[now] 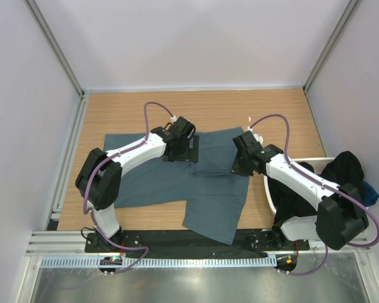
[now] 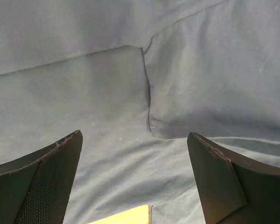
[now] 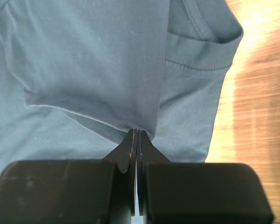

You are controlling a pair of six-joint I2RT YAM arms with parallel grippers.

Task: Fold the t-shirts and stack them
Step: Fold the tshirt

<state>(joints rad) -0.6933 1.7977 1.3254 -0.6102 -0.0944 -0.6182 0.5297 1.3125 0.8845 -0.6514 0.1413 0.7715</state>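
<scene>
Slate t-shirt [image 1: 164, 180] lies mid-table [image 1: 265, 107], only partly folded: one flap is doubled over at its 1 o'clock corner and the 5 o'clock part is unfolded. My right gripper [image 3: 137, 133] is pinched fully together on that flap's edge. My left gripper [image 2: 135, 135] hovers at the shirt's 12 o'clock, jaws wide, holding nothing. No stack yet. A black shirt [image 1: 344, 170] sits in the basket [image 1: 316, 160] at 3 o'clock. Early going, I'd judge.

The light wooden surface [image 1: 265, 104] carries a slate blue-grey t-shirt [image 1: 170, 180], spread flat across its middle, with the right part folded over on itself. A white laundry basket [image 1: 312, 160] sits at the near right edge.
</scene>
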